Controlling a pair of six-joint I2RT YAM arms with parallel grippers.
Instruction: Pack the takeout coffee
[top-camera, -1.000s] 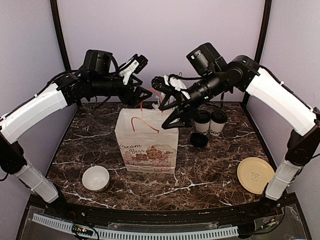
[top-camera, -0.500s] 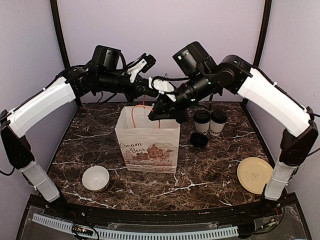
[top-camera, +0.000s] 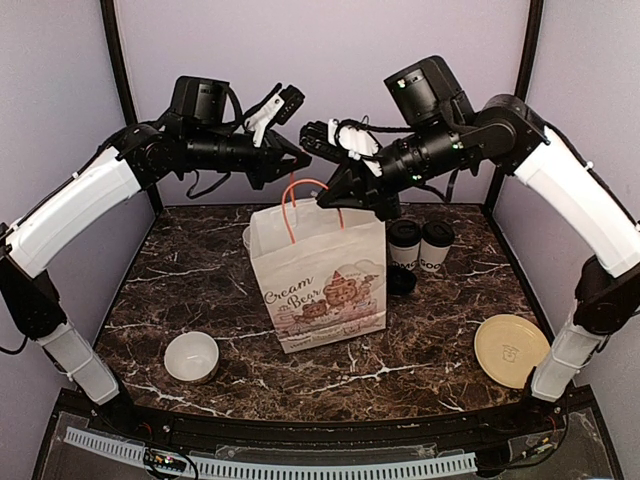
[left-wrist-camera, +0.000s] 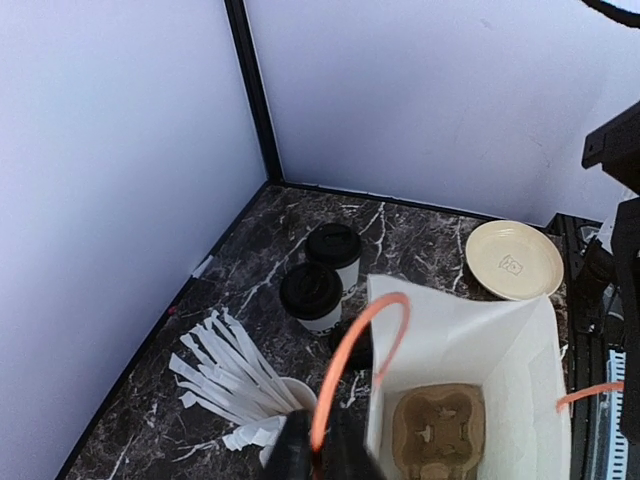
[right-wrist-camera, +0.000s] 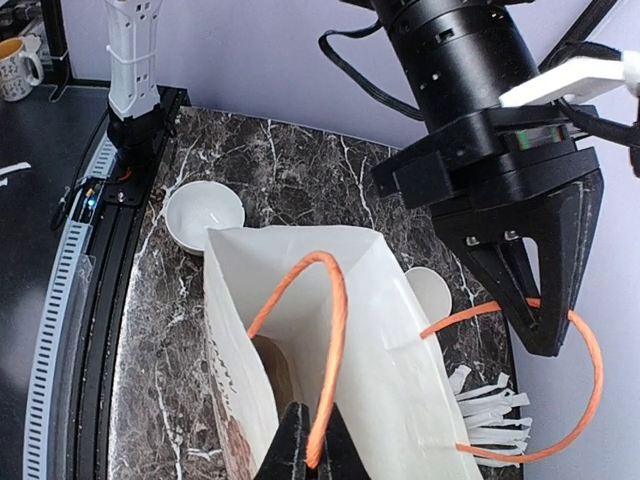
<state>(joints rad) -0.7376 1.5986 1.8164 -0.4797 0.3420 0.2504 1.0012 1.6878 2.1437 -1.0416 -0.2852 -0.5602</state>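
Lab booth, plain walls (top-camera: 320, 80), marble tabletop (top-camera: 430, 340)

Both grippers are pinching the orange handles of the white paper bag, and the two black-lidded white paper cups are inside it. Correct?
No: the left wrist view shows the two black-lidded white paper cups standing on the marble table beside the white paper bag, which holds a brown cardboard carrier. The left gripper and right gripper do pinch its orange handles.

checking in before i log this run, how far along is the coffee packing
Done: a cardboard carrier sits inside the paper bag. In hand: left gripper and right gripper each pinch an orange handle, holding it open. Left: both lidded cups stand outside, unpacked.
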